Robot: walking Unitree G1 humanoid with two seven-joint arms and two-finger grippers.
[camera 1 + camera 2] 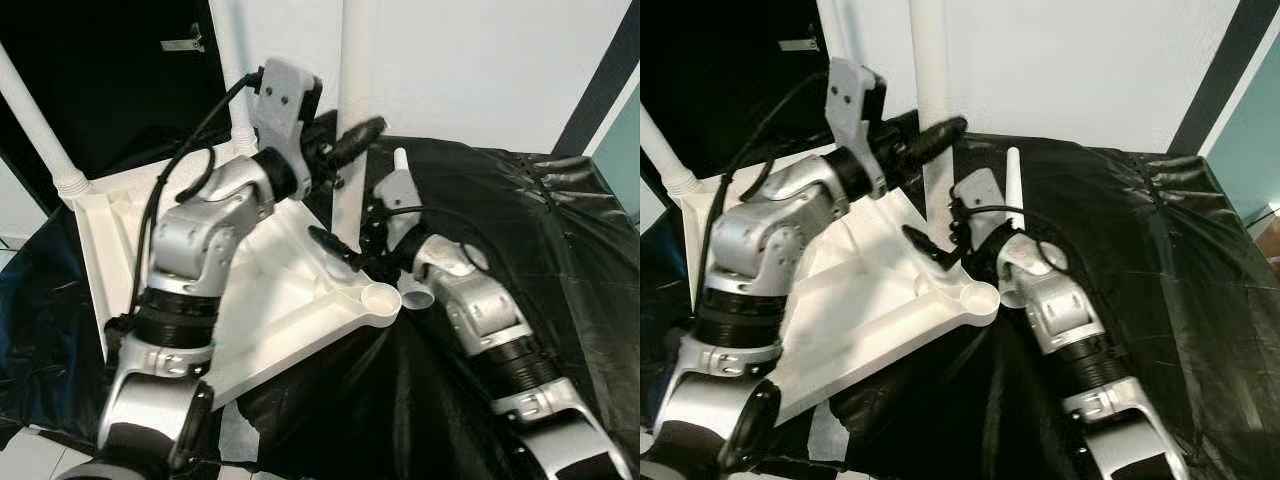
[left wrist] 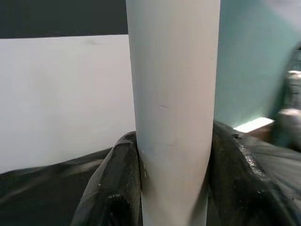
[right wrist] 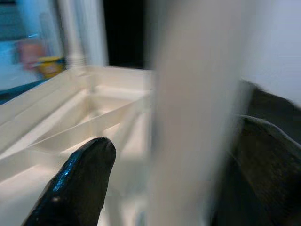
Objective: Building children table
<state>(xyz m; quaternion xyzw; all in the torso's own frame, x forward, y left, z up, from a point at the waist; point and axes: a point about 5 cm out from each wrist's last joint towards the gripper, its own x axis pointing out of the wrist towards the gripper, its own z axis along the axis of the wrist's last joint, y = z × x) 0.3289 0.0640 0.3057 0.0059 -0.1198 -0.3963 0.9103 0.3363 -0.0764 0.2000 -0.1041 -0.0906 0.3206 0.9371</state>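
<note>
The white children's tabletop point(image 1: 270, 290) lies upside down across the middle left of the frame on a surface draped in black sheeting point(image 1: 520, 230), its ribbed underside facing up, which I judge is so the legs can be pushed into the corner sockets from above. One leg point(image 1: 45, 130) already stands in the corner at the upper left, another point(image 1: 228, 70) rises behind the left arm, and a third white leg point(image 1: 352, 90) is held upright at top centre. The left end effector point(image 1: 345, 145) is closed around that third leg, a black finger pressed to each side of the tube in the left wrist view, probably to hold it in the air before it is seated. The right end effector point(image 1: 345, 250) sits low at the centre, beside the foot of the same leg, with one black finger point(image 3: 77, 181) apart from the blurred tube; whether it is open or closed I cannot tell. Just below it, at the tabletop's near corner, the round socket point(image 1: 380, 297) is an open cup with nothing in it. Below and behind the right wrist lies a loose white tube piece point(image 1: 418, 295), likely a leg not yet fitted.
</note>
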